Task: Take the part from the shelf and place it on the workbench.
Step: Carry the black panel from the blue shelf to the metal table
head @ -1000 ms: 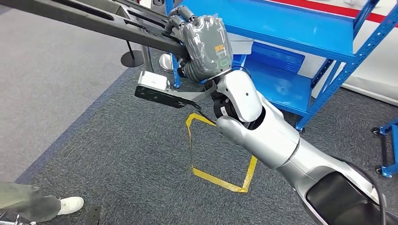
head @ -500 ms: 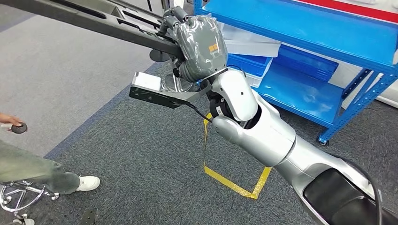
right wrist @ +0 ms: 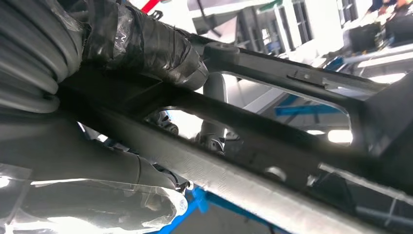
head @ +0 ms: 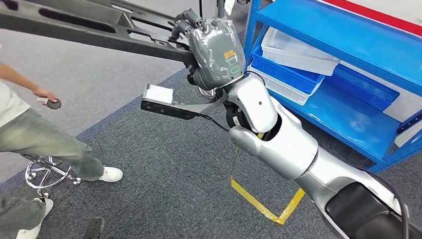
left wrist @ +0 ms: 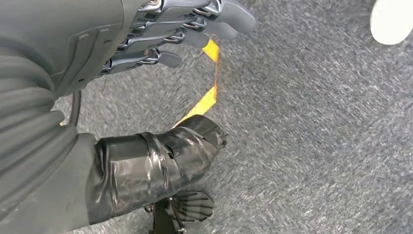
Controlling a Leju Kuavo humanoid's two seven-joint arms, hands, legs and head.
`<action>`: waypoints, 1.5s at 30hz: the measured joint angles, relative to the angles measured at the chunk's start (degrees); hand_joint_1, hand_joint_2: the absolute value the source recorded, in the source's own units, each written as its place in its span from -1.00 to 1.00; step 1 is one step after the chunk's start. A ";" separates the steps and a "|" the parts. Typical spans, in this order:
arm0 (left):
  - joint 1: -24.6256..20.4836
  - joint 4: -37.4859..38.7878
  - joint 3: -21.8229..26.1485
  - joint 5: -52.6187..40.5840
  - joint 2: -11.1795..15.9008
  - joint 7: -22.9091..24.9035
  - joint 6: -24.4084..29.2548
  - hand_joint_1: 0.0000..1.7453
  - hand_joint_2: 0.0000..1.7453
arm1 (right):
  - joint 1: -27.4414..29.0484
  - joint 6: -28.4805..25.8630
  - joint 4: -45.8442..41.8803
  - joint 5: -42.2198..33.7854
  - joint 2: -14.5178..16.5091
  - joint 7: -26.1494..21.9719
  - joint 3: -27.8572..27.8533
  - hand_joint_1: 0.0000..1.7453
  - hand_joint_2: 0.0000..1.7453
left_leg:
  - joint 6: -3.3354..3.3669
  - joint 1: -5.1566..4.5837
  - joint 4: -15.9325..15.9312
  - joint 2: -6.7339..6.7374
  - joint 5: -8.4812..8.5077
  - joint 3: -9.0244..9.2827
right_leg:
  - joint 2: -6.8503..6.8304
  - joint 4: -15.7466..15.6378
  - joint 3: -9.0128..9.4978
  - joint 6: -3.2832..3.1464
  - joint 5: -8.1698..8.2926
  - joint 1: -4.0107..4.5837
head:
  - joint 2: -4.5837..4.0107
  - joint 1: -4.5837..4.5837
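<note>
Nearest in the head view, the one silver right arm [head: 278, 144] rose from the lower right corner over grey carpet [head: 164, 189], crossing yellow floor tape [head: 259, 201]. Its right hand [head: 215, 50], wrapped in a clear cover, was closed around one long dark part [head: 94, 31], a flat frame with cut-out slots that ran off to the upper left, held up in the air. The right wrist view confirmed it: the taped thumb [right wrist: 146, 44] lay over the top of the frame and fingers curled beneath. One wrist camera [head: 159, 97] jutted out below that hand. In the left wrist view the left hand [left wrist: 160, 34] hung over the carpet, fingers apart, holding nothing. To the left, one person [head: 35, 134] sat on a stool [head: 47, 174], one white shoe [head: 110, 174] planted, a small dark round object [head: 53, 103] in hand. Farthest back stood one blue shelf [head: 348, 45], with three trays [head: 293, 50] stacked on its lower level, two clear and one blue.
</note>
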 joint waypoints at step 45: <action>0.68 0.07 -0.56 2.45 -1.60 -2.36 -1.33 -1.00 1.00 | 1.47 4.34 -4.86 6.03 -5.03 1.44 -1.07 1.00 1.00 | -2.73 0.14 11.12 0.42 -4.71 -7.00 | 0.58 -15.53 6.83 -1.74 7.95 -0.77 | 0.00 -0.51</action>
